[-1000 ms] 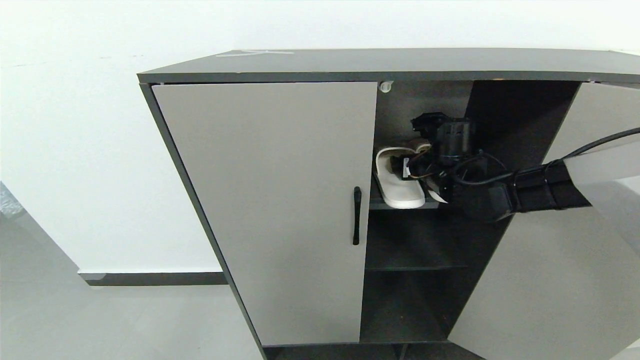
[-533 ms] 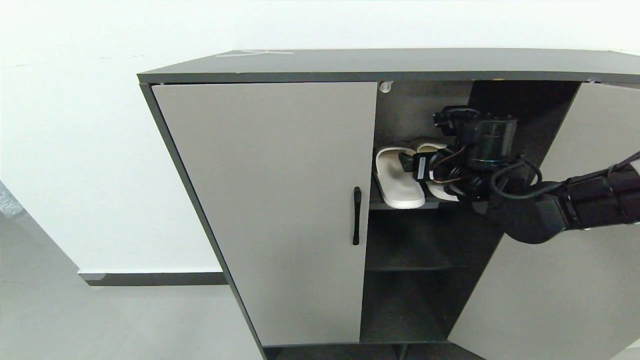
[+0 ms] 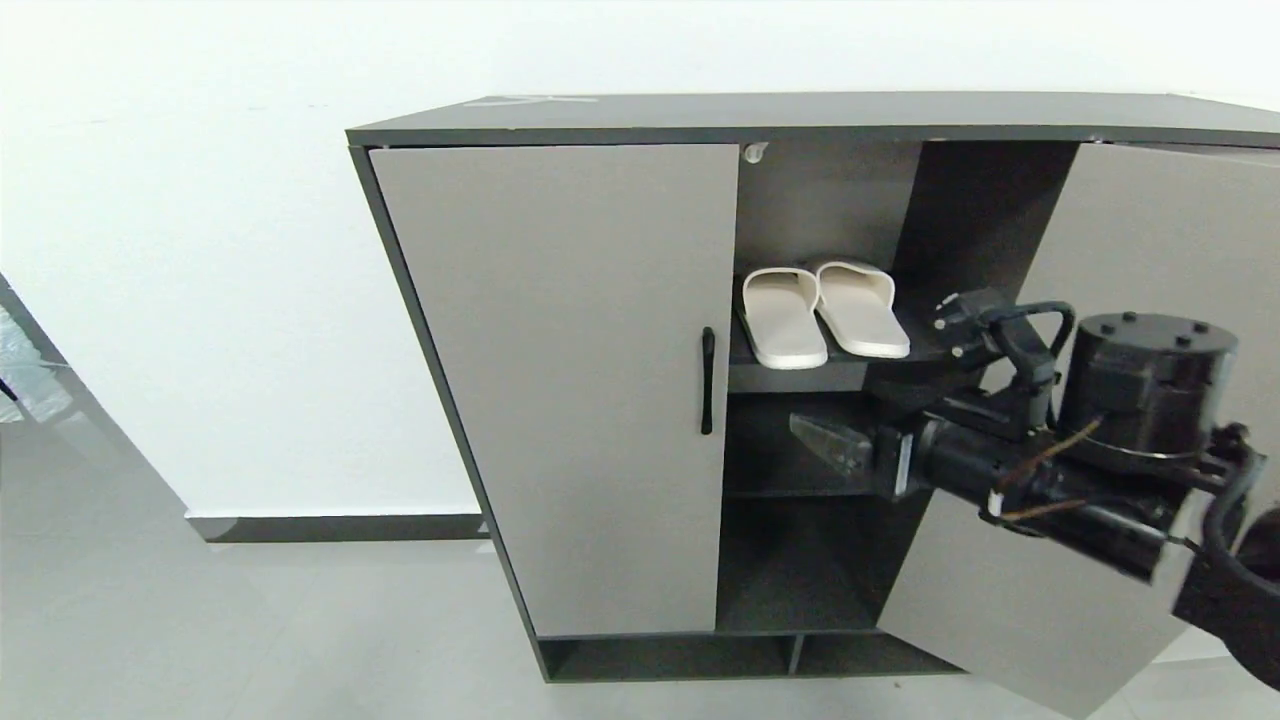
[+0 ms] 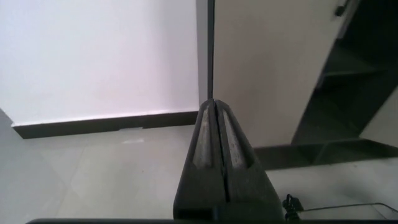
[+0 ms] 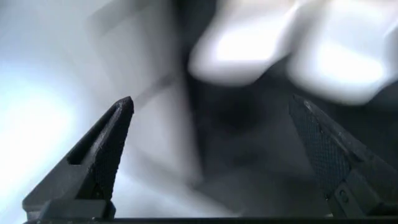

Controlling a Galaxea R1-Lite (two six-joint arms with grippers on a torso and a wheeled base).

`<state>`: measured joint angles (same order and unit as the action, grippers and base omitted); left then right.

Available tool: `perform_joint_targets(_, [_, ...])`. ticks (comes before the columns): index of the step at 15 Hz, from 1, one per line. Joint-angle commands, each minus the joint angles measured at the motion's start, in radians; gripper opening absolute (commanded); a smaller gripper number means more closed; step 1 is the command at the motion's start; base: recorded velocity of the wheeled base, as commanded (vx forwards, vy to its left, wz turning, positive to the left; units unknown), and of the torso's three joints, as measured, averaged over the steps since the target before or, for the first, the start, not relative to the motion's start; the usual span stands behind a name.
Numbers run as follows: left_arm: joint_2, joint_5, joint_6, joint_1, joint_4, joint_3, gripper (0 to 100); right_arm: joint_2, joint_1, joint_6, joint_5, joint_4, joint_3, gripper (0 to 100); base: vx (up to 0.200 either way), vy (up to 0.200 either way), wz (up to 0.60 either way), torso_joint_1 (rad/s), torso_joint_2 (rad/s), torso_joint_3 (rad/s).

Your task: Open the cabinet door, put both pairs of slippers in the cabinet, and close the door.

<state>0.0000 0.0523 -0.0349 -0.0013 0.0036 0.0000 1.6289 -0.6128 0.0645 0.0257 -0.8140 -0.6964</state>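
White wall (image 3: 180, 250), dark baseboard (image 3: 340, 527) along its foot, glossy grey floor (image 3: 250, 630) in front.

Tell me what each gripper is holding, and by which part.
Nothing is held. The right gripper is open and empty; the white slippers lie on a cabinet shelf. The left gripper is shut on nothing.

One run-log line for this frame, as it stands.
slippers: one pair on top shelf | right door: open | right gripper: open, empty | left gripper: shut

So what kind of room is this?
Probably a hallway or entryway, though it could be a test room: a shoe cabinet stands against a bare white wall on a shiny grey floor, with white slippers on its upper shelf.
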Motion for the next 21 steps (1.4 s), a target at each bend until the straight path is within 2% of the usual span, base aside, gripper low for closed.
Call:
perform_joint_targets(1, [0.002,0.000,0.000,0.001,-0.001,0.000,0,-0.162,-0.071,0.135,0.117,-0.014,0.129,100,-0.200,0.000,0.00,0.002,0.00,0.007])
perform_joint_targets(2, [0.002,0.000,0.000,0.000,-0.001,0.000,0,-0.158,-0.070,0.201,0.120,-0.040,0.127,100,-0.200,0.000,0.00,0.002,0.00,0.002])
perform_joint_targets(4, [0.002,0.000,0.000,0.000,0.001,0.000,0,-0.109,-0.067,0.193,0.118,-0.079,0.133,100,-0.100,-0.100,0.00,-0.002,0.00,-0.002])
perform_joint_targets(6, [0.002,0.000,0.000,0.000,-0.001,0.000,0,-0.086,-0.079,0.129,0.138,-0.137,0.227,100,0.000,-0.200,0.00,0.005,0.00,-0.002])
perform_joint_targets(8, [0.002,0.000,-0.002,0.000,-0.001,0.000,0,-0.084,-0.087,0.049,0.292,-0.237,0.319,100,0.000,-0.200,0.00,0.000,0.00,0.002])
perform_joint_targets(10, [0.002,0.000,0.000,0.000,-0.001,0.000,0,-0.083,-0.087,0.018,0.382,-0.341,0.411,100,0.000,-0.200,0.00,0.012,0.00,0.005])
perform_joint_targets(21, [0.002,0.000,0.006,0.001,0.001,0.000,0,-0.031,-0.087,-0.037,0.384,-0.419,0.462,100,0.000,-0.200,0.00,0.002,0.00,0.001])
